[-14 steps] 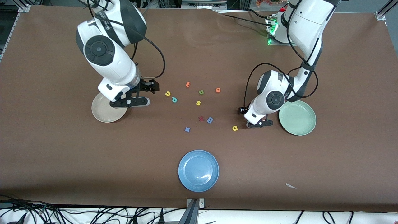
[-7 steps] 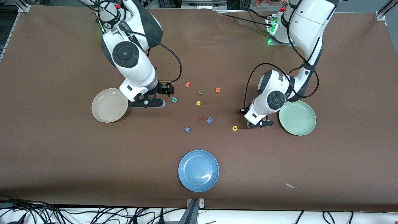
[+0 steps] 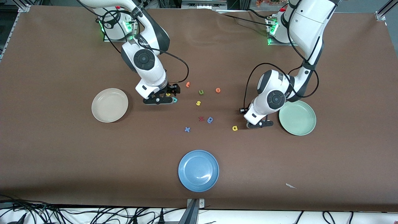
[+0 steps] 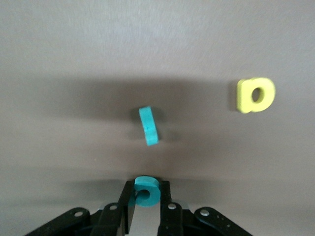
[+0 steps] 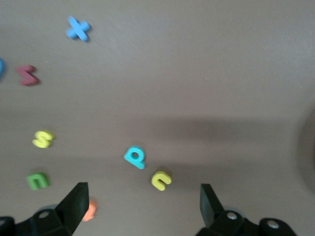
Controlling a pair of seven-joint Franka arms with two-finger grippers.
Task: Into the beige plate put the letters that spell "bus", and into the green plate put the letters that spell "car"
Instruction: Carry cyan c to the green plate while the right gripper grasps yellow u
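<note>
While the right arm is swung away from the beige plate toward the middle of the table, the right gripper is brought low over the yellow "u" and the teal "b", its fingers spread wide and nothing held. Toward the left arm's end, the left gripper, open a second ago, is now pinched on the teal "c" just beside the green plate. The thin teal "l" and yellow "a" are left close by, and the yellow "s" mid-table. Both plates are seen empty, so the first pickups are judged only begun. The table is covered in plain brown. A blue plate is set near its camera-side edge, past which loose cables are strewn.
</note>
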